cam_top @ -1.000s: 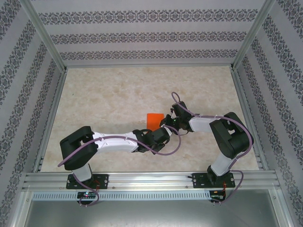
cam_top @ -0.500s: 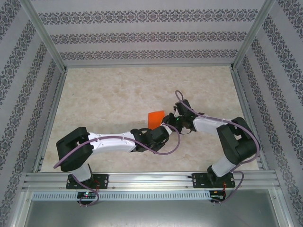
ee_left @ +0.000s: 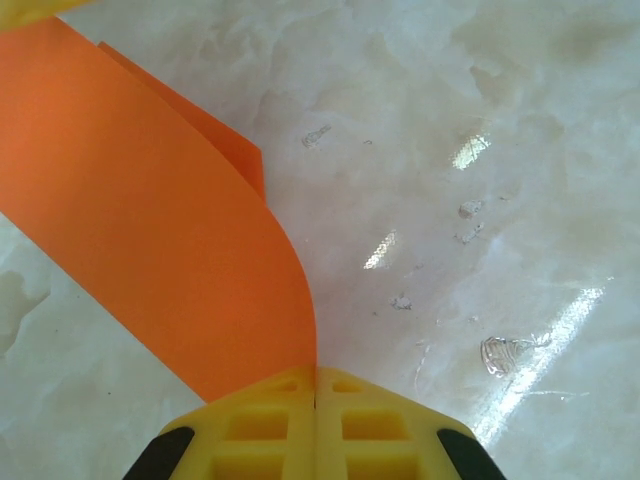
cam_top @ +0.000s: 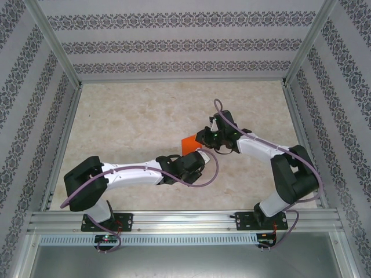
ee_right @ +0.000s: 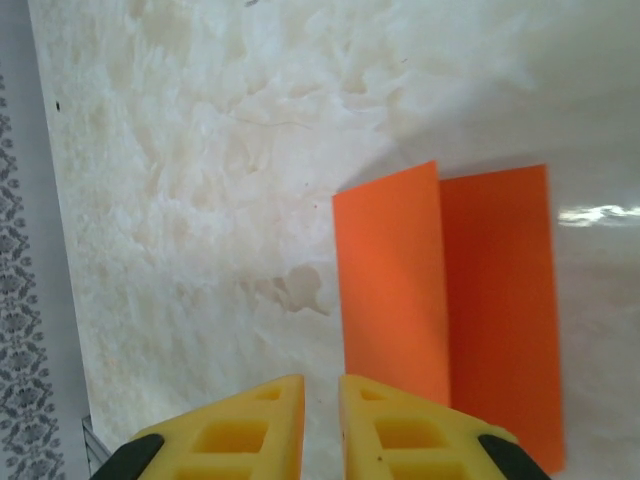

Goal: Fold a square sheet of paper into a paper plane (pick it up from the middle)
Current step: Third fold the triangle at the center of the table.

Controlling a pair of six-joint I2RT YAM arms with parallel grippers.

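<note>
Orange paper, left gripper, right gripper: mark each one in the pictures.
orange paper [ee_right: 495, 300], right wrist view, on its right-hand panel.
left gripper [ee_left: 316, 374], left wrist view, at the seam of its closed fingertips.
right gripper [ee_right: 321, 386], right wrist view, in the gap between its fingertips.

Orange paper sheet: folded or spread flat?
Folded, loosely: the thin bright orange paper sheet curves over a second layer, pinched in the shut left gripper. The right wrist view shows two panels.

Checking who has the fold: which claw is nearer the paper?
Left. The left claw is shut on the paper's edge, holding it curled up. The right claw hovers just beside the paper, jaws slightly apart with nothing between them.
</note>
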